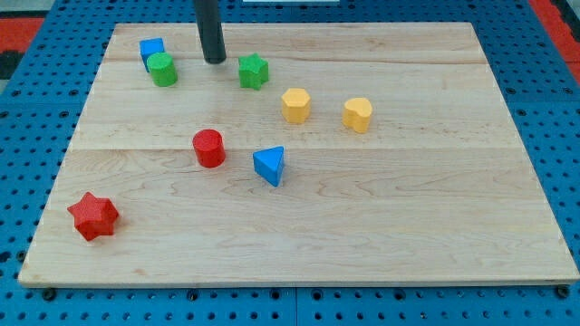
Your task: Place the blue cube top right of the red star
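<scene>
No pincer here, only my tip [215,61], between green cylinder [163,70] and green star [254,71] on the wooden bench [408,226]; the blue cube [151,50], top-left and touching that cylinder, risks dragging it toward the distant red star [93,215].

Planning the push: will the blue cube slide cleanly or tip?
The blue cube looks squat and flat-bottomed, so it probably slides rather than tips. The green block touches it, so it may drag along or twist the cube. My tip sits to its right.

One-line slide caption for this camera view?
My tip rests between green cylinder and green star; blue cube far from red star.
</scene>
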Motion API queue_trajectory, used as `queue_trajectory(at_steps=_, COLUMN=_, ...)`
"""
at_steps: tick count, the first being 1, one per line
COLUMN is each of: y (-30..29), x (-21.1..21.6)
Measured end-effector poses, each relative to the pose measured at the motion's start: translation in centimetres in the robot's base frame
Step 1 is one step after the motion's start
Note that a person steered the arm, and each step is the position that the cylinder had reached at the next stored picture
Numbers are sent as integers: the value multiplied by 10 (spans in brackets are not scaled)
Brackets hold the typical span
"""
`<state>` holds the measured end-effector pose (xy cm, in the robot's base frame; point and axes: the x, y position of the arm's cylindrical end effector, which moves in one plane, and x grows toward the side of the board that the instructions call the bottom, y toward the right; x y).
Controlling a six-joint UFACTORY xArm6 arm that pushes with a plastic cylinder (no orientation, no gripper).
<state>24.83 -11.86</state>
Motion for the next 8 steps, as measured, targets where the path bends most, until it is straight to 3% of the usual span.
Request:
queue_trajectory(at_steps=1, y=-58, x=-27)
queue_trajectory(at_steps=2, y=-92, x=-4)
queue_trajectory(at_steps=4, y=-78, x=87)
queue_trajectory(at_steps=5, y=-112, x=122)
queue_trajectory(at_steps=7, y=-167, x=96)
queue_trajectory(at_steps=8, y=-155, x=146)
